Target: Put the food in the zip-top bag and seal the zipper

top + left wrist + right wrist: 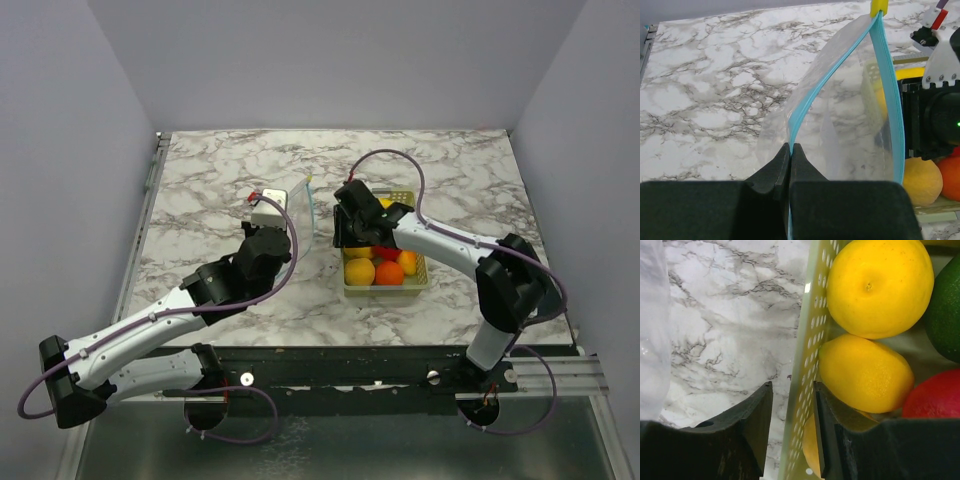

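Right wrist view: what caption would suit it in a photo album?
The right gripper, jaws open, straddles the basket wall beside a yellow fruit.

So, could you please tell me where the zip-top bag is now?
In the top view the zip-top bag stands mid-table, just left of the basket, its blue-edged mouth pinched in the left gripper.

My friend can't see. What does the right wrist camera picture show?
The black fingers of the right gripper straddle the side wall of a pale green basket, one outside over the marble table, one inside. In it lie a round yellow fruit, a lemon, a green fruit and a red fruit.
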Controlling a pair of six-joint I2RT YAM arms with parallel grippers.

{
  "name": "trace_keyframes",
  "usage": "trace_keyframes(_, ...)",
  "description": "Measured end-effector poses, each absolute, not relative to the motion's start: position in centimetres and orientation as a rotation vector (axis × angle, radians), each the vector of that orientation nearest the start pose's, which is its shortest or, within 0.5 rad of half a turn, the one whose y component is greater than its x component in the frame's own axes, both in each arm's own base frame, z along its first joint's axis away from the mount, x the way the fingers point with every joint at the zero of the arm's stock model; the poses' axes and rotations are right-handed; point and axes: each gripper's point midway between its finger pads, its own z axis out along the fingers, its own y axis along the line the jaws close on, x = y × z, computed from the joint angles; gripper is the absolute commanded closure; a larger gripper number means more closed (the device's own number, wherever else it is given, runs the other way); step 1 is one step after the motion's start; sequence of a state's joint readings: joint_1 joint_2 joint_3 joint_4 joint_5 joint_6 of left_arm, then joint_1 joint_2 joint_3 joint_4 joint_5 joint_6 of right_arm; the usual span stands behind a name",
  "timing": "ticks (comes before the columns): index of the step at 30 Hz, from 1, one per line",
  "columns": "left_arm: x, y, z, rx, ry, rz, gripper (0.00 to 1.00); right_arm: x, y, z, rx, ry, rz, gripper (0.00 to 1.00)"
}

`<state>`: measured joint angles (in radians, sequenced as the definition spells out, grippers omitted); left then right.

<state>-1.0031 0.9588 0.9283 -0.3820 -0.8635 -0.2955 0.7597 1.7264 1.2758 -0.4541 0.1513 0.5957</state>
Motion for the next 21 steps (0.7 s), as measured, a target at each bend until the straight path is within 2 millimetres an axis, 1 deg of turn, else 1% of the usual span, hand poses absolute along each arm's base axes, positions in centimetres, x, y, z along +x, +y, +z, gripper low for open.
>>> trace_keyframes(2,25.6,-16.8,26.7,0.111,1.829,-0.052,1.0,31.9,29.8,9.4,-0.133,2.514,0.377,0.61)
trace_keyframes(5,25.7,-16.8,26.5,0.115,1.83,-0.048,1.0,32.0,29.6,8.2,-0.127,2.532,0.34,0.7)
trace_keyframes(7,25.6,-16.8,26.3,0.121,1.834,-0.048,1.0,32.1,29.6,7.7,-0.122,2.538,0.324,0.74)
trace_keyframes(11,25.6,-17.0,26.3,0.129,1.836,-0.054,1.0,32.5,29.5,7.8,-0.1,2.53,0.307,0.89)
trace_keyframes(14,25.6,-17.1,26.2,0.136,1.839,-0.062,1.0,32.7,29.0,7.7,-0.079,2.523,0.272,0.97)
trace_keyframes(16,25.5,-17.2,26.2,0.14,1.841,-0.063,1.0,32.9,28.7,7.7,-0.073,2.513,0.247,0.99)
trace_keyframes(21,25.6,-17.4,26.0,0.15,1.846,-0.067,1.0,33.4,27.9,7.8,-0.054,2.489,0.19,0.99)
